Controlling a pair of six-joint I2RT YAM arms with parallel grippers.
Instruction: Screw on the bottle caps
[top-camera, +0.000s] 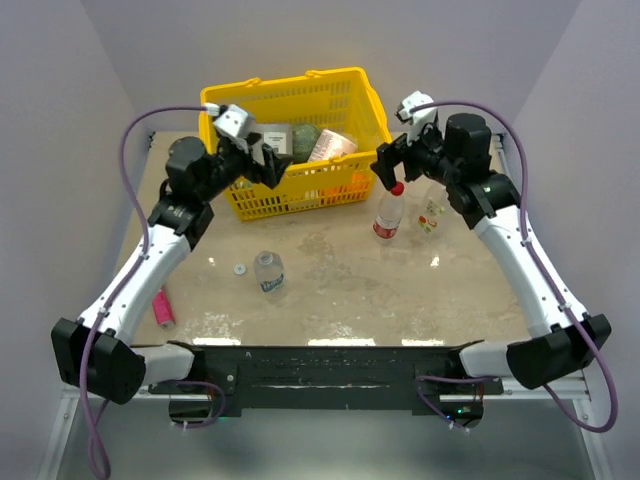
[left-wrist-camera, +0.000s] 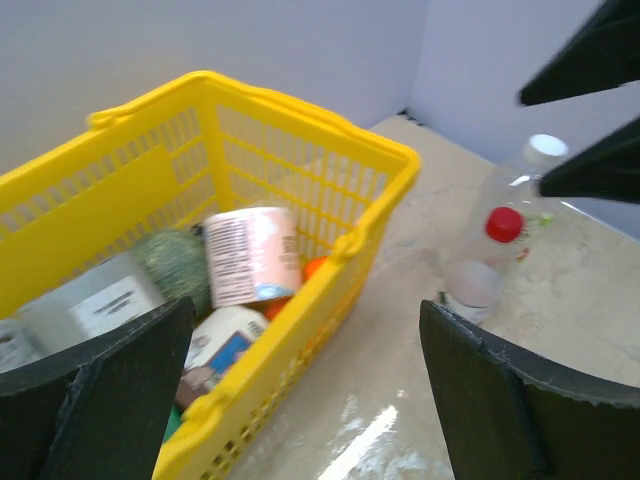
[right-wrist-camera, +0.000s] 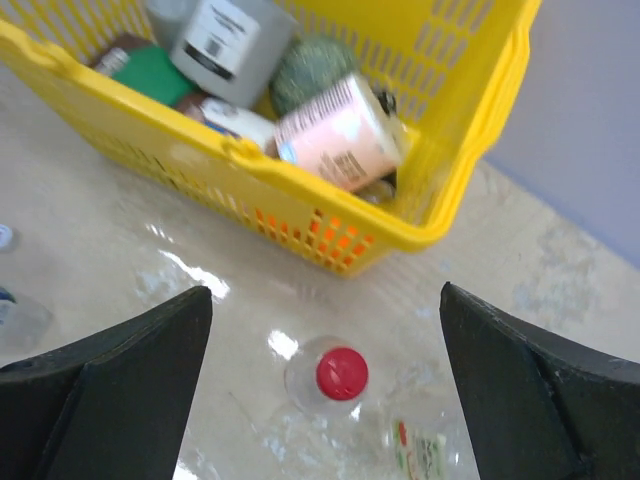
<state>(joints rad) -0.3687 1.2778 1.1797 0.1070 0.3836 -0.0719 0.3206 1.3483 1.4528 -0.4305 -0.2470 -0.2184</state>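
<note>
The right hand (right-wrist-camera: 322, 300) hung spread above the small red plastic cap (right-wrist-camera: 342, 373) on the slim red-labelled clear bottle (top-camera: 388, 215) — the left hand (left-wrist-camera: 305, 310), also spread, by the yellow plastic basket (top-camera: 262, 200); a white round cap (top-camera: 240, 268) lay on the bench (top-camera: 340, 280).

1. The top picture is bright and even, with light coming from above.
2. White shiny spots sit on the desk (top-camera: 340, 275), near both sides and along its near edge.
3. Shadows are soft and small.
4. Both wrist pictures are blurry. The yellow basket (left-wrist-camera: 300, 150) and the red cap (right-wrist-camera: 342, 373) look fuzzy.
</note>
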